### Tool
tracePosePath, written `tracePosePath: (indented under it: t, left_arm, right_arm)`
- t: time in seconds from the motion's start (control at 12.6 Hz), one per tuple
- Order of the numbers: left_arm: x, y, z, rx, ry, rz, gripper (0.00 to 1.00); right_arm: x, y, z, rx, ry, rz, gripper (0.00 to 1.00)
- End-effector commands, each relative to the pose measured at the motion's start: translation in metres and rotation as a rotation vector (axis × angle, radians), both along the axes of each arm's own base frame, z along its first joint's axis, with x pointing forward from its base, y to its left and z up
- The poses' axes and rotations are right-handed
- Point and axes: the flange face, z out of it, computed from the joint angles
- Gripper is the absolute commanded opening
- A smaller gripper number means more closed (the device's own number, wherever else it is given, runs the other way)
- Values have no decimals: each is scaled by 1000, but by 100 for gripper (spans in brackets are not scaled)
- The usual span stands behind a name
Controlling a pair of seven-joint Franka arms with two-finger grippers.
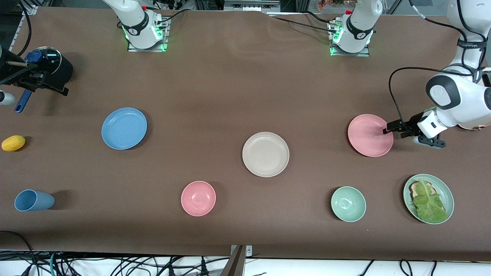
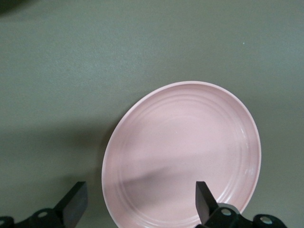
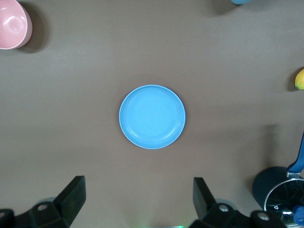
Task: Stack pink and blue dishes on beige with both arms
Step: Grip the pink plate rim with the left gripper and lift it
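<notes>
At pink plate: left pincer spread at rim | right pincer spread over blue plate | step: reaching | next: grip rims, carry to beige plate

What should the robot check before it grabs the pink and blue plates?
1. Left gripper at the pink plate's edge, fingers open: ok.
2. Right gripper open, high over the blue plate: ok.
3. Beige plate bare, ready for stacking: ok.
4. Pink plate gripped: not ok, not yet.
5. Pink bowl apart from the beige plate: ok.
</notes>
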Motion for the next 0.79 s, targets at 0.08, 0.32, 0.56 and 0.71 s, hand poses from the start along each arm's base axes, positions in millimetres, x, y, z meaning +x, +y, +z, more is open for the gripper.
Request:
tracePosePath:
  t: [0.08,0.32,0.56,0.71]
  left_arm:
    - [-6,11,-31,-48,-54,-17,100]
    - [-9,13,-43,-57,-59,-26,100]
    - [-9,14,-44,-60,-60,-21,49]
    - [-11,20,-44,-65,-63,2,2]
  right_arm:
    - [1,0,6,12,1,5,100]
    - [1,0,6,12,1,3,100]
    - [1,0,6,12,1,3,100]
    - [1,0,6,12,1,3,100]
